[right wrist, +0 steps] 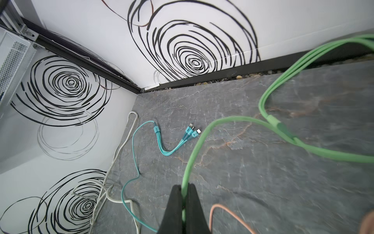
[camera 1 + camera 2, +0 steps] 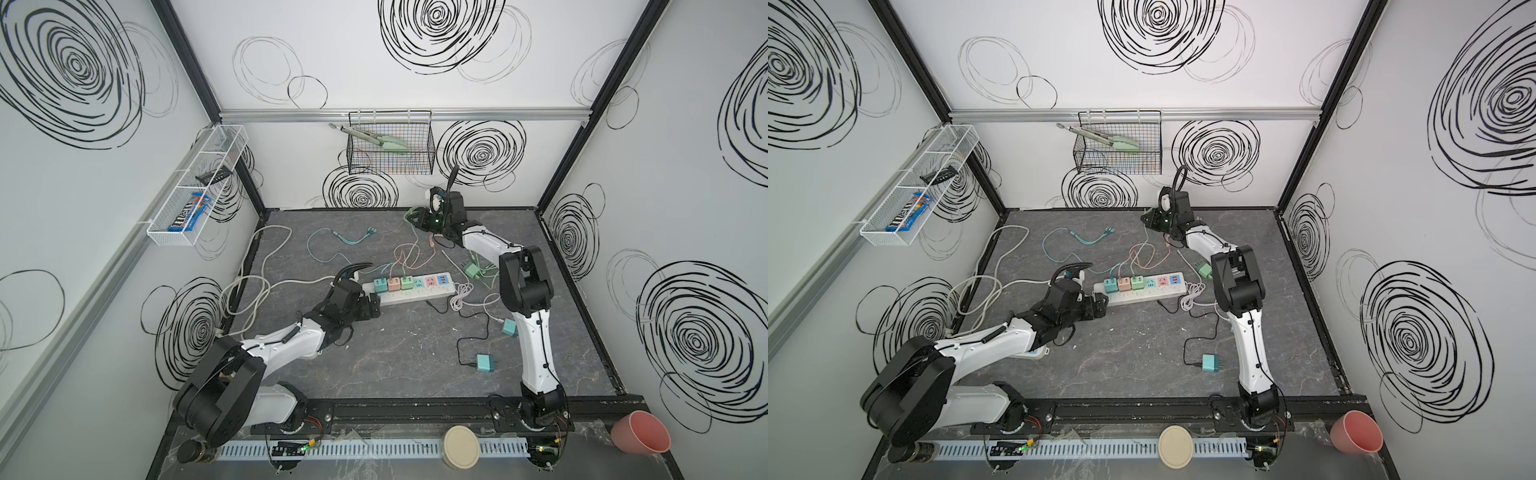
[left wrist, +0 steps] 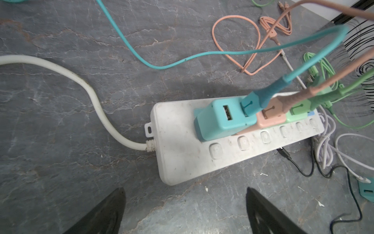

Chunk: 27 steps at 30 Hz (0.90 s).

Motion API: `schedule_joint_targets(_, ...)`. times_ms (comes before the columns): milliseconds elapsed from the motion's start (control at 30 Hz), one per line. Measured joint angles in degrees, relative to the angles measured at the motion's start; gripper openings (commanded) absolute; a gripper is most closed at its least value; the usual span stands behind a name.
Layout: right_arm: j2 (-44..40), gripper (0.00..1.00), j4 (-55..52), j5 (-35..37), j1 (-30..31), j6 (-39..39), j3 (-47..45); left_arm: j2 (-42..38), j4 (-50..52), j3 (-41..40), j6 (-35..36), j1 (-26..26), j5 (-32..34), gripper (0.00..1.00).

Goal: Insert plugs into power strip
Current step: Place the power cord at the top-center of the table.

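Right fingers (image 1: 174,204) were clenched on a thin green cable (image 1: 193,152), well apart from the long white plastic power strip (image 3: 182,160). Left fingers (image 3: 109,212) hung released just short of its corded end, the strip running lengthwise away from them. A loose boxy teal plug (image 2: 484,362) lay on the table, nearer the right arm.

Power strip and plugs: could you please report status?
Left hand open, short of power strip. Right hand shut on green cable. Teal plug, pink plug, green plug seated; loose plugs nearby. Stray cables crowd strip's far end.
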State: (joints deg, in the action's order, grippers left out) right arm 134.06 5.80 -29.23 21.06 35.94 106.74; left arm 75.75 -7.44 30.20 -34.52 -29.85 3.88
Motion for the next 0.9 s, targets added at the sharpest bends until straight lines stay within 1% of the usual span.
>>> schedule_joint_targets(267,8.5,0.0,-0.8,0.5,5.2,0.0,7.4,0.2,-0.1,-0.1,0.0,0.1,-0.9,0.96)
schedule_joint_targets(400,12.1,0.0,-4.1,0.7,7.2,-1.3,11.8,0.5,-0.1,-0.1,0.0,0.1,-1.3,0.96)
schedule_joint_targets(533,12.5,0.0,-6.7,1.6,7.5,-2.7,12.2,0.6,-0.2,-0.1,0.0,0.1,-1.5,0.96)
schedule_joint_targets(700,12.5,0.0,-8.8,1.7,5.4,-4.8,12.1,0.7,-0.4,-0.1,0.0,0.2,-1.6,0.96)
schedule_joint_targets(733,12.5,0.04,-9.0,1.7,4.9,-5.2,12.1,0.8,-0.4,-0.1,0.0,0.2,-1.7,0.96)
schedule_joint_targets(833,11.9,0.22,-10.1,1.7,2.8,-6.3,11.6,0.8,-0.4,-0.1,0.0,0.1,-1.8,0.96)
schedule_joint_targets(900,10.9,0.31,-10.9,2.0,1.5,-7.5,10.8,0.8,-0.4,-0.1,0.0,0.1,-1.8,0.96)
